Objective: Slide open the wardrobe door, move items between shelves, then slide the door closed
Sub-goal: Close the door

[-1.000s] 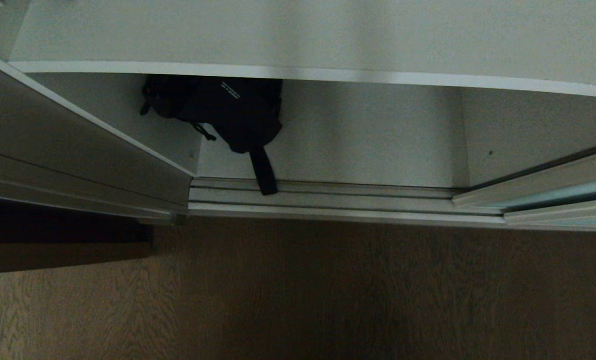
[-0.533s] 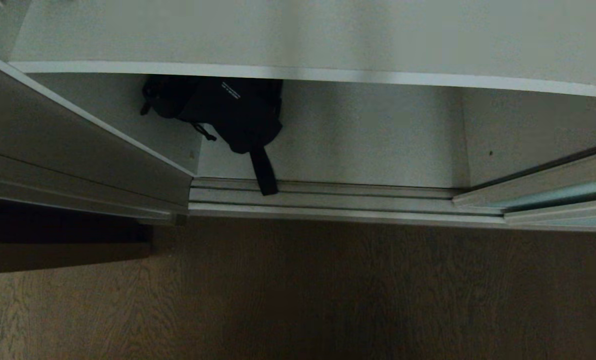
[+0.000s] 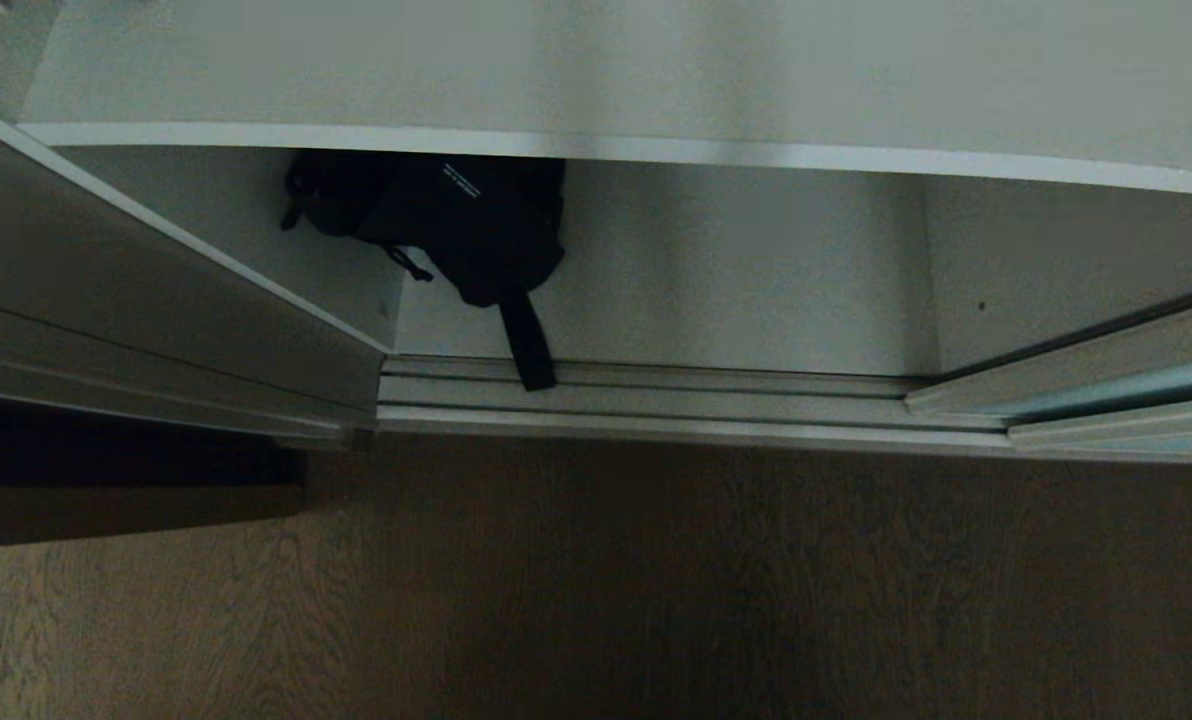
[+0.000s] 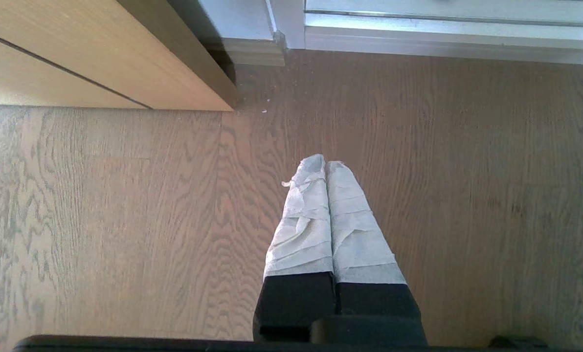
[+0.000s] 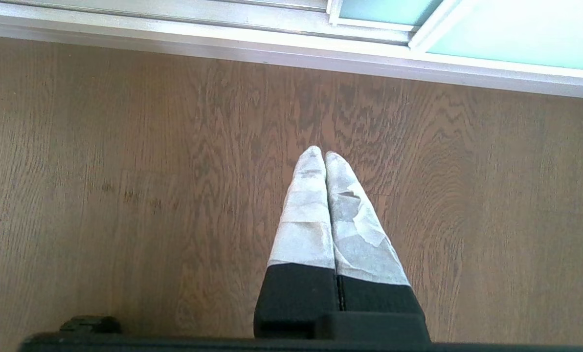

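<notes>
The sliding door [image 3: 1126,395] is seen pushed right. A black strappy bundle [image 3: 446,225] lies on the bottom shelf [image 3: 716,280], far left. Both the left gripper [image 4: 325,164] and right gripper [image 5: 319,154] are held closed and empty above the floor [image 3: 656,580].

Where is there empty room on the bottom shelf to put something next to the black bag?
The bottom shelf is bare from the black strappy bag across to the grey right wall. The left corner is crowded: the bag sits against the left wall, and its strap hangs over the floor track.
</notes>
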Robot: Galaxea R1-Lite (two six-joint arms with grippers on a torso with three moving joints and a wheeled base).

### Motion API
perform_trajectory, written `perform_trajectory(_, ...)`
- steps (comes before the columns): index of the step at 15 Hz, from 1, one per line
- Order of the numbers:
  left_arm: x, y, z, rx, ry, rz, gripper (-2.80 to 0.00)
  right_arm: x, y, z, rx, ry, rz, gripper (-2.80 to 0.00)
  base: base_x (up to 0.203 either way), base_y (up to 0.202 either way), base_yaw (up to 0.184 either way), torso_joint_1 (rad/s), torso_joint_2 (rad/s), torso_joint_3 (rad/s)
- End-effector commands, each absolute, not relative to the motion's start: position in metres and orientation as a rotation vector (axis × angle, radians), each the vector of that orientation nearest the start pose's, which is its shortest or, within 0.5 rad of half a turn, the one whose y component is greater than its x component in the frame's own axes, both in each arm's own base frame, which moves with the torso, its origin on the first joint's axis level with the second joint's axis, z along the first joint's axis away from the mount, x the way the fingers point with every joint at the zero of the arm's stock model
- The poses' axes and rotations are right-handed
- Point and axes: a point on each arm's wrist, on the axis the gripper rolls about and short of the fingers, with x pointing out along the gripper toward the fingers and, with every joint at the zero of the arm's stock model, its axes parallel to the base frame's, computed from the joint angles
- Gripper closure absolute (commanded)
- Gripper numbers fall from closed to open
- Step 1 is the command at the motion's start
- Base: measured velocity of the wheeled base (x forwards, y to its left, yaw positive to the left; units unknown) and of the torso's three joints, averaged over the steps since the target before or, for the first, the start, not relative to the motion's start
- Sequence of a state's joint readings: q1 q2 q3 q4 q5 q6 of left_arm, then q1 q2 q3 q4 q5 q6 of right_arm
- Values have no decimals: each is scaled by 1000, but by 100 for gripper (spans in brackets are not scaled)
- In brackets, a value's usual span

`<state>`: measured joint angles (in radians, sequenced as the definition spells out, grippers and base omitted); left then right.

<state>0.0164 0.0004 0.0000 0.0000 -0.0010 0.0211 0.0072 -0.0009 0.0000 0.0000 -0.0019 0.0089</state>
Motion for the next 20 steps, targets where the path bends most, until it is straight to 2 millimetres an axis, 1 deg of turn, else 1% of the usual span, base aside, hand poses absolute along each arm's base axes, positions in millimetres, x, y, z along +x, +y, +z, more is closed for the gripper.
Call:
perform_trajectory(1, -23, 0, 76, 21, 4, 15, 0, -23, 0, 75, 9, -3, 6, 0, 0, 0, 0, 0, 0, 0)
perform_trajectory(18, -22, 0, 76, 21, 5, 15, 0, -23, 0, 76, -1, -12, 5, 0, 0, 0, 0, 0, 0, 0)
perform_trajectory(19, -22, 0, 76, 21, 5, 15, 0, -25, 0, 83, 1, -30, 6, 0, 0, 0, 0, 0, 0, 0)
perform_trajectory(20, -22, 0, 76, 21, 5, 16, 0, -29, 0, 99, 5, -69, 8, 0, 0, 0, 0, 0, 0, 0)
